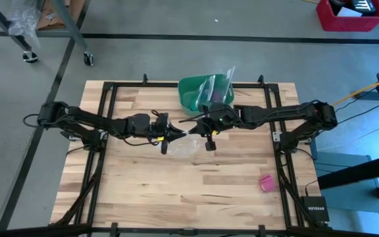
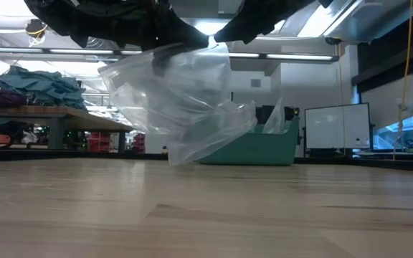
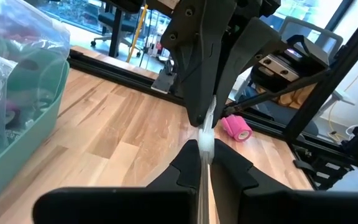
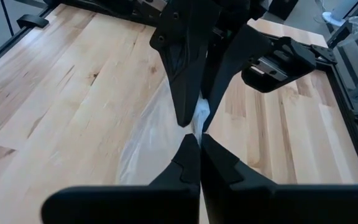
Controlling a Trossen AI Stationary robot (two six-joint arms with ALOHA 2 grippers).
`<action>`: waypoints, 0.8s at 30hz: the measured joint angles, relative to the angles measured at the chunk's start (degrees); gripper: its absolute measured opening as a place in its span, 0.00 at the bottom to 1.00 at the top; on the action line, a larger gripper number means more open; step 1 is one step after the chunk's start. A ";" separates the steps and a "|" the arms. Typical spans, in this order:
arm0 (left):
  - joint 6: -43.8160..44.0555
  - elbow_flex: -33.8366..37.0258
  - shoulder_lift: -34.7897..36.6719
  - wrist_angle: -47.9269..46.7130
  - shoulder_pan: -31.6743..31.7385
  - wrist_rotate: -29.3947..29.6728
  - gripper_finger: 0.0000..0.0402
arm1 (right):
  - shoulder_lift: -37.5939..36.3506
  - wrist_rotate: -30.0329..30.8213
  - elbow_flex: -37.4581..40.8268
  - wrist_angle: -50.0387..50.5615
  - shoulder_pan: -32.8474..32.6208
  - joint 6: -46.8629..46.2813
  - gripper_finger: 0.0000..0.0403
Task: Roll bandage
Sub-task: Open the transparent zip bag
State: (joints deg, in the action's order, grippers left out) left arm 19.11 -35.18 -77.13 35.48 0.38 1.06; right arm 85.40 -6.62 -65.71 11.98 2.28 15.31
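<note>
The bandage is a small pink roll (image 1: 266, 183) lying on the table near its right front corner, far from both grippers; it also shows in the left wrist view (image 3: 236, 127). My left gripper (image 1: 178, 135) and my right gripper (image 1: 196, 131) meet tip to tip above the table's middle. Both are shut on a clear crinkly plastic bag (image 2: 181, 100), which hangs below them. A green bowl (image 1: 193, 93) stands at the far edge. My left gripper pinches a thin upper edge of the plastic bag (image 3: 205, 144) between its two fingers, coming level from the table's left. The bag hangs below, clear of the table. My right gripper pinches the same upper edge of the bag (image 4: 199, 118) between its two fingers, slanting down from the table's right, right against the other gripper's tips. The bag (image 4: 151, 146) hangs slack below.
The green bowl (image 2: 253, 147) holds more clear plastic bags (image 1: 217, 89). A black frame (image 1: 107, 118) runs along the table's left, right and far sides. Bare wood lies between the grippers and the pink roll.
</note>
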 joint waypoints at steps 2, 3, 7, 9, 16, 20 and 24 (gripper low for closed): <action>0.00 -0.05 0.52 -0.71 0.00 -0.02 0.02 | -0.43 -0.01 0.00 0.28 0.00 0.00 0.00; 0.00 -0.07 0.79 -1.09 0.00 0.00 0.02 | -0.71 -0.01 0.00 0.27 0.00 0.00 0.00; 0.00 -0.13 0.84 -1.13 0.00 0.00 0.02 | -1.45 0.03 0.00 0.97 0.00 0.02 0.00; 0.00 -0.07 0.84 -1.48 0.00 -0.02 0.03 | -1.79 0.05 0.02 2.21 0.00 0.02 0.00; 0.02 0.09 0.81 -2.27 0.00 0.00 0.04 | -2.48 0.79 0.01 6.39 -0.01 0.02 0.00; 0.15 0.11 0.81 -2.35 0.00 0.00 0.04 | -3.04 1.10 0.00 8.58 0.00 0.03 0.00; 0.18 0.11 0.81 -2.22 0.00 0.00 0.04 | -3.81 1.47 -0.05 10.50 -0.02 0.13 0.00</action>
State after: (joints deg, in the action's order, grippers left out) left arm 19.30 -35.07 -76.32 33.26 0.38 1.06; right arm 81.59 -5.15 -65.77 22.48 2.26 15.44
